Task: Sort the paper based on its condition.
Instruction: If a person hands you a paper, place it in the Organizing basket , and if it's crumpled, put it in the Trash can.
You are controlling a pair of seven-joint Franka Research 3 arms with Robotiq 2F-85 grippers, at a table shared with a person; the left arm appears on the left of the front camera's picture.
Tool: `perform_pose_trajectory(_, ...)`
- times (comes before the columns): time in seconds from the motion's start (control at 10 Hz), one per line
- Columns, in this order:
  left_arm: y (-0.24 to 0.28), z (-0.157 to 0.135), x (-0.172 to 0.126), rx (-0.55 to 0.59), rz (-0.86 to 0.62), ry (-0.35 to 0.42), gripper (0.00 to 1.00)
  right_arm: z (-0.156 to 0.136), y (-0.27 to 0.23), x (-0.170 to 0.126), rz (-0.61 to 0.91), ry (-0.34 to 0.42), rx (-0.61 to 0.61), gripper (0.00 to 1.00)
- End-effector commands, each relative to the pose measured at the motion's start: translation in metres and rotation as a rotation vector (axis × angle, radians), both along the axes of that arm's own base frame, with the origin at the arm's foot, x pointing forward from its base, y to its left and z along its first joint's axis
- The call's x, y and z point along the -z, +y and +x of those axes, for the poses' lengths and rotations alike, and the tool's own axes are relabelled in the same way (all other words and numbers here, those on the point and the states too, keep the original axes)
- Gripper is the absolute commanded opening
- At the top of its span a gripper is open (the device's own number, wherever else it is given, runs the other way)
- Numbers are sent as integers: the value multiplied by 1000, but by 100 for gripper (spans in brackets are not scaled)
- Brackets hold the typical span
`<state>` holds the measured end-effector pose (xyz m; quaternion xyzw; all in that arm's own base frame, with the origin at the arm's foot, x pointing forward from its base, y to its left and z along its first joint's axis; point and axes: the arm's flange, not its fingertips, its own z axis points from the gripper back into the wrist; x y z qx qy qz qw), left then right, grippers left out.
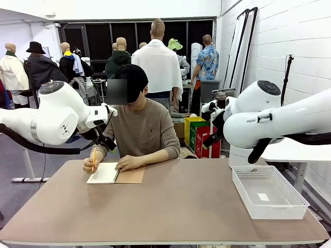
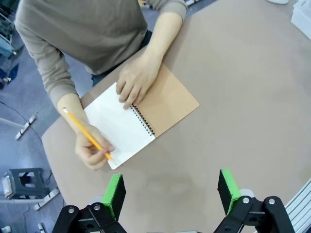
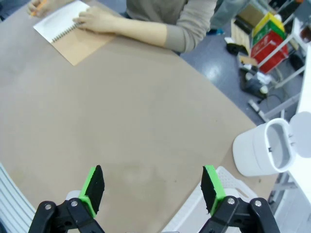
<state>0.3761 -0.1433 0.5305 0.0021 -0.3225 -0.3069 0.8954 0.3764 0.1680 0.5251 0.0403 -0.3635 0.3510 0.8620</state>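
Surface (image 1: 181,206), tan and rounded at the corners, spreading across the foreground between two white arms. Left arm (image 1: 51,116) raised at picture left and right arm (image 1: 279,116) raised at picture right, both well above the surface. Person (image 1: 142,129) in a beige sweater seated at the far edge, bent over the work. White mesh basket (image 1: 274,212) resting near the surface's right edge, on the right arm's side, well apart from the notebook. Spiral notebook (image 2: 167,104) lying open and flat in front of the person, brown cardboard showing on one side of the coil. Paper (image 2: 121,128) seen as the white page on the other side of the coil, bound into that notebook, toward the far left part of the surface. Left pincer (image 2: 172,189) hovering above the surface near the notebook, green pads spread wide, gripping nothing. Right pincer (image 3: 153,189) likewise spread wide with nothing between the pads, high over the middle of the surface. Writing hand (image 2: 92,148) resting at the page's corner, gripping a yellow pencil (image 2: 87,136) with its tip on the page. Other hand (image 2: 136,82) pressing down across the coil. Small white slip (image 1: 263,197) lying on the basket floor, too small to tell what kind.
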Motion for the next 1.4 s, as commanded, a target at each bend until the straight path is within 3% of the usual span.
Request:
perform_pose_trajectory(0.0,7,-5,-6,3,33,-19,100,0,-6,-7,28,14,-61,100)
perform_pose_trajectory(0.2,9,-7,-3,24,19,-2,100,-3,-9,-8,57,17,-95,100)
perform_pose_trajectory(0.7,25,-15,-25,200,-102,-73,100,-12,-31,-25,181,-41,-230,100)
perform_pose_trajectory(1.1,31,-25,-58,206,-115,-118,100,-14,-35,-44,193,-102,-233,100)
perform_pose_trajectory(1.3,33,-27,-64,171,-132,-105,100,-14,-36,-49,198,-115,-234,100)
